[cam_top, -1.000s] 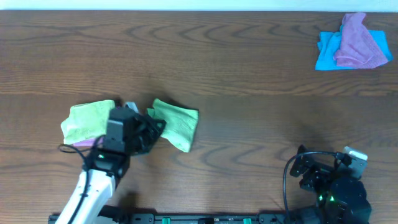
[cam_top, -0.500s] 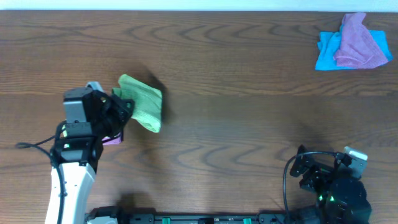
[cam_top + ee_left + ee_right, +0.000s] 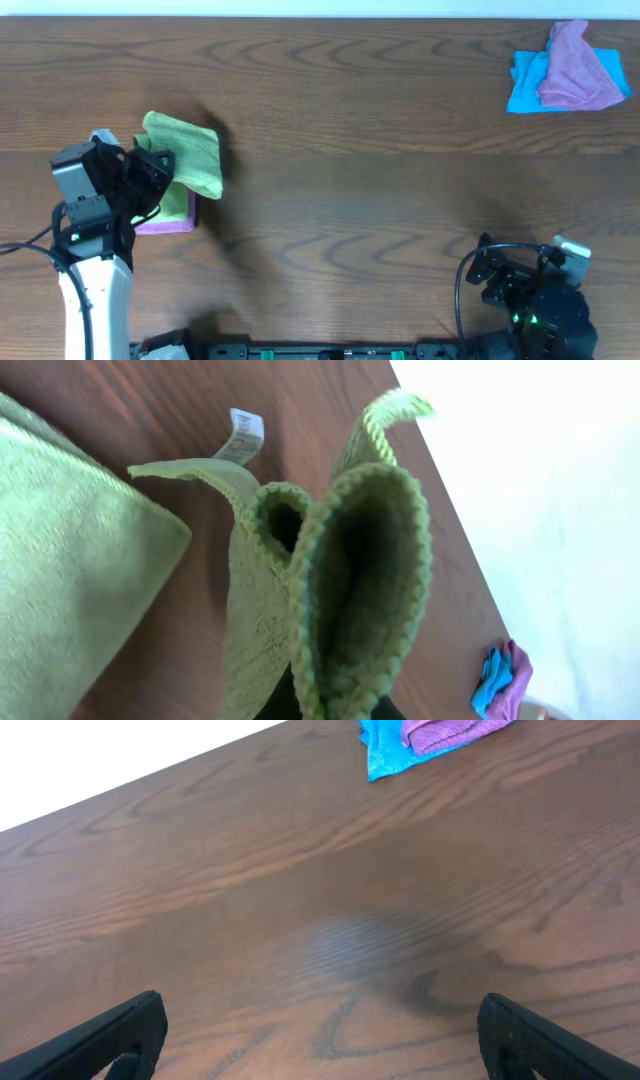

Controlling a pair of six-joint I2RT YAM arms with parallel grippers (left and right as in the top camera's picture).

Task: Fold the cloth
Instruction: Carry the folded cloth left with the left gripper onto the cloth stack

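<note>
Lime cloth, folded, sits clenched in the left claw, jutting right of it over the pile

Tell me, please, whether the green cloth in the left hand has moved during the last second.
Yes. The green cloth has travelled left, farther from the blue cloth, and now hangs above the stacked cloths.

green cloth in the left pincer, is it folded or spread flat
Folded: the green cloth is gripped in doubled, looped layers by the shut left pincer.
</note>
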